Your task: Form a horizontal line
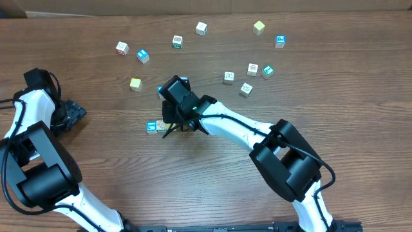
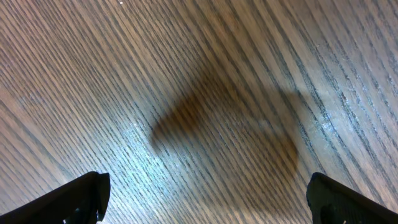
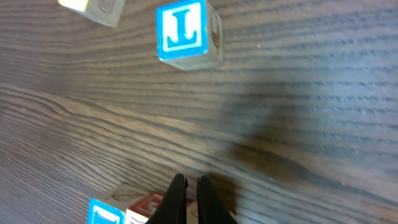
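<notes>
Row (image 1: 156, 126): blue-faced cube (image 1: 152, 127) touching printed cube (image 1: 161, 125), mid-table; anything further hidden by arm.
Right gripper (image 3: 191, 182): pinched shut, empty, just beside that pair.
Left gripper (image 2: 208, 199): spread wide, holding nothing, well apart.

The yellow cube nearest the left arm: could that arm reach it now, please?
Probably yes: only bare table lies between the open left gripper and the yellow cube.

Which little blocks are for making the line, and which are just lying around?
In the line so far:
small blue-faced wooden cube with white icon
pale printed wooden cube beside it
right gripper, shut, next to them

Lying about:
white wooden cube at top
far blue-faced cube
</notes>
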Controlling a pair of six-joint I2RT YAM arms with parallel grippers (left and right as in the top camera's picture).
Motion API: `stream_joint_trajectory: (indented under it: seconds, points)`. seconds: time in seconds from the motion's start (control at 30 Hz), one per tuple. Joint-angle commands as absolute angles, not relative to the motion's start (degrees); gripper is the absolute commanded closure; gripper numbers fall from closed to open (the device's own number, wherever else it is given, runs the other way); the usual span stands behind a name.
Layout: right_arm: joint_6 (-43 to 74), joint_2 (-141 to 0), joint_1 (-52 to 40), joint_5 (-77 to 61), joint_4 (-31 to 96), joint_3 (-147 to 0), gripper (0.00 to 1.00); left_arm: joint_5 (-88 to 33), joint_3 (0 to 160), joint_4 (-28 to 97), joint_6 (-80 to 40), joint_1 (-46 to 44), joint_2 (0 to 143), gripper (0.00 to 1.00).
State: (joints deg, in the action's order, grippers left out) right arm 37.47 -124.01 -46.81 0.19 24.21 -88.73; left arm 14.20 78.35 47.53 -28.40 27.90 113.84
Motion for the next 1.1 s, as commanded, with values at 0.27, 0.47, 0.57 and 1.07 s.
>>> stream_joint_trajectory:
  seconds: [0.27, 0.47, 0.57, 1.07]
  points:
    - [37.5, -124.3, -46.6, -1.5, 24.4, -89.3, 0.95, 14.8, 78.0, 47.5, -28.3, 28.4, 114.0, 0.0]
    - [37.5, -124.3, -46.6, -2.1, 24.6, -89.3, 0.95, 14.8, 78.0, 47.5, -28.3, 28.4, 114.0, 0.0]
    - [37.5, -124.3, -46.7, -2.1, 25.2, -89.3, 0.95, 14.8, 78.0, 47.5, -28.3, 28.4, 114.0, 0.0]
    - [37.7, -124.3, -46.9, -2.7, 25.7, -89.3, 0.95, 14.8, 78.0, 47.5, -28.3, 28.4, 114.0, 0.0]
